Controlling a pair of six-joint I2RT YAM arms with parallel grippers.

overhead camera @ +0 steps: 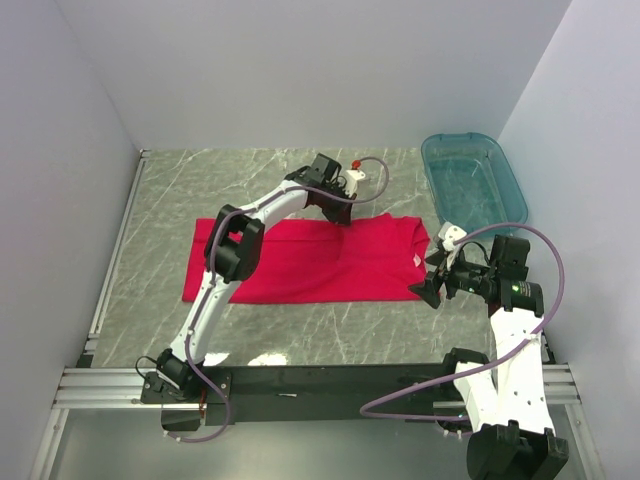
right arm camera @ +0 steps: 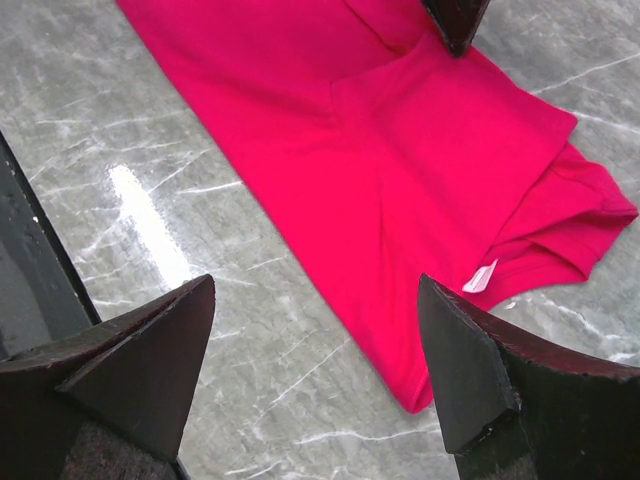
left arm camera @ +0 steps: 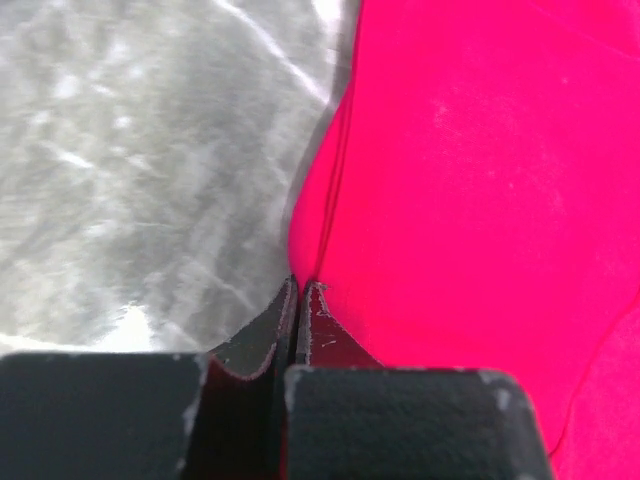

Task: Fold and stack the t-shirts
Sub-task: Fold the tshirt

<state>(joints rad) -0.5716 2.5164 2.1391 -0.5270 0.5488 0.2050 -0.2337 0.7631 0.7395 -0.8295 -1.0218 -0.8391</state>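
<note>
One bright red t-shirt [overhead camera: 310,262] lies flat on the marble table, folded into a wide band. Its white neck label [overhead camera: 413,261] is at the right end. My left gripper [overhead camera: 343,220] is down at the shirt's far edge. In the left wrist view the left gripper [left arm camera: 303,283] is shut, with the hem of the t-shirt [left arm camera: 480,180] pinched at its tips. My right gripper [overhead camera: 432,285] hovers open near the shirt's right end. In the right wrist view the right gripper [right arm camera: 315,285] holds nothing, and the t-shirt [right arm camera: 400,150] and its label [right arm camera: 481,276] lie beyond it.
A teal plastic bin [overhead camera: 475,185] stands at the back right, beside the shirt's right end. Metal rails run along the table's left side [overhead camera: 115,250] and near edge [overhead camera: 300,385]. White walls enclose the table on three sides.
</note>
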